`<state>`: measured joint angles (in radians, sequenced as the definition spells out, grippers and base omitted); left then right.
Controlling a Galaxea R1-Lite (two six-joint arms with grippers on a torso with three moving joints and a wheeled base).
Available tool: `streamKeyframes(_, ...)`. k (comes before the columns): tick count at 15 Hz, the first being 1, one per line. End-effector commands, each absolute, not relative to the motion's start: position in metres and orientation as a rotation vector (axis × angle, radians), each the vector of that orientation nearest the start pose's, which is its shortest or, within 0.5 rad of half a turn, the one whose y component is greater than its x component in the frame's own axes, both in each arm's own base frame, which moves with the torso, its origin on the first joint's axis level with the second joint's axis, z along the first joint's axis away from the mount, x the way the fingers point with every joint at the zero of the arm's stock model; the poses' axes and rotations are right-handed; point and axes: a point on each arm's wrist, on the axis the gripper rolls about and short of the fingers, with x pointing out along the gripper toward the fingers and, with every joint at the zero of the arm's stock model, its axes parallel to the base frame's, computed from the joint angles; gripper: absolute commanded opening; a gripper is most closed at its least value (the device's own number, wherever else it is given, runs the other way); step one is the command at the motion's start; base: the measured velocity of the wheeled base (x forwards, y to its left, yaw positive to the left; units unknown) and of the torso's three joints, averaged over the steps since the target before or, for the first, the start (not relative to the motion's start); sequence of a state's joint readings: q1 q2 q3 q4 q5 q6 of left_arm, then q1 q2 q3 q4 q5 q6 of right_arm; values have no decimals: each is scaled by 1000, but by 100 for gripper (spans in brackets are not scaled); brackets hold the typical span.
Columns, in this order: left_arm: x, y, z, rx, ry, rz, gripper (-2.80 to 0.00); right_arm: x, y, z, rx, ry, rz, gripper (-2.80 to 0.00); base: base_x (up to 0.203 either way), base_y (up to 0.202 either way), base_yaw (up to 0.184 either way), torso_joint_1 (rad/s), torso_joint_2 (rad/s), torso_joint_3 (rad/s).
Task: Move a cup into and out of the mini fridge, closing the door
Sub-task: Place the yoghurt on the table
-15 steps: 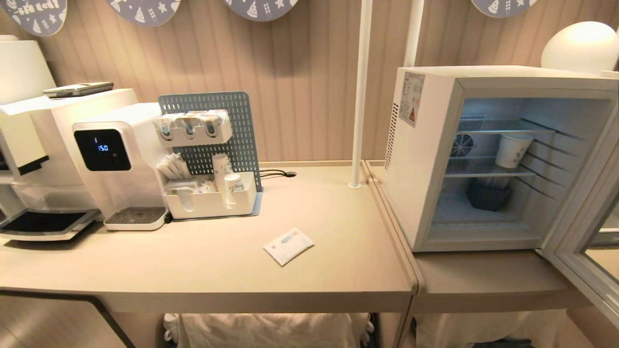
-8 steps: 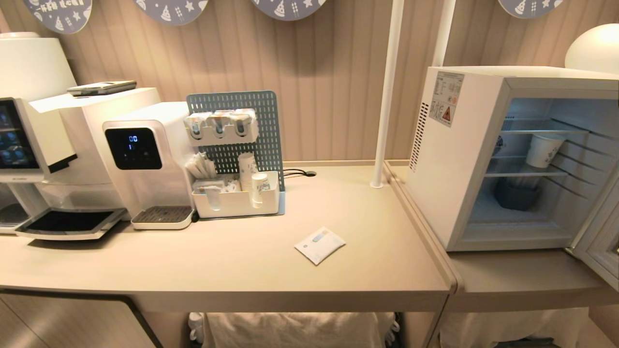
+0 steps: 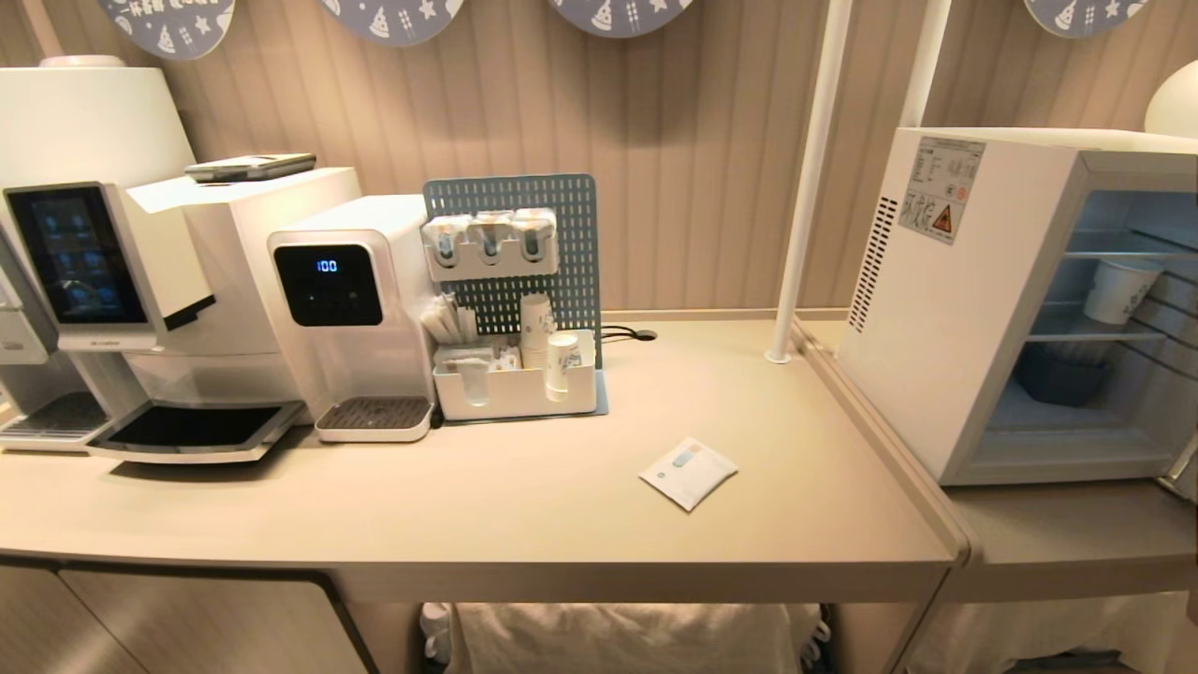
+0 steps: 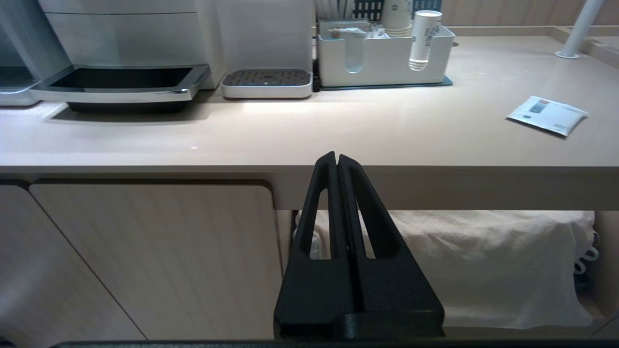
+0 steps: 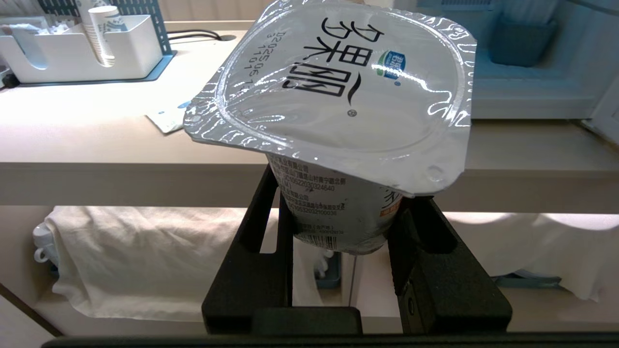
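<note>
The cup (image 5: 338, 87), a squat yogurt tub with a wide white foil lid printed in black, is upright in my right gripper (image 5: 341, 193), which is shut on its tapered body below the counter's front edge. The mini fridge (image 3: 945, 309) stands at the right of the head view with its inside exposed. Of its door only a sliver (image 3: 1187, 468) shows at the right edge. My left gripper (image 4: 337, 157) is shut on nothing, parked low before the counter edge. Neither arm shows in the head view.
A white paper cup (image 3: 1118, 290) sits on the fridge's wire shelf, above a dark tub (image 3: 1058, 374). On the counter (image 3: 524, 505) are a coffee machine (image 3: 112, 281), a water dispenser (image 3: 346, 300), an organiser with paper cups (image 3: 515, 384), a sachet (image 3: 689, 473) and a white pole (image 3: 805, 187).
The whole head view has slid to the right, so the camera has moved left. The fridge now sits at the right edge and its door has almost left the picture.
</note>
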<state>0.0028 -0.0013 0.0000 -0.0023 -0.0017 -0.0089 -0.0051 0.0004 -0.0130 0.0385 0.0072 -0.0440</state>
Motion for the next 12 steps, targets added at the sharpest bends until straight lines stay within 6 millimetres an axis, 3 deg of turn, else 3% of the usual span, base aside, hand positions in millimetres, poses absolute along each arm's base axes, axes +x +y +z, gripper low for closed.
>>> streamKeyframes(1,-23,0,75,-9,0,2,-280,-24,0,75,-44,24,4,-280,0,190,-2,-2,1,7)
streamKeyframes(12,-23,0,75,-9,0,2,-280,-24,0,75,-37,33,2,-280,0,183,0,4,2,0)
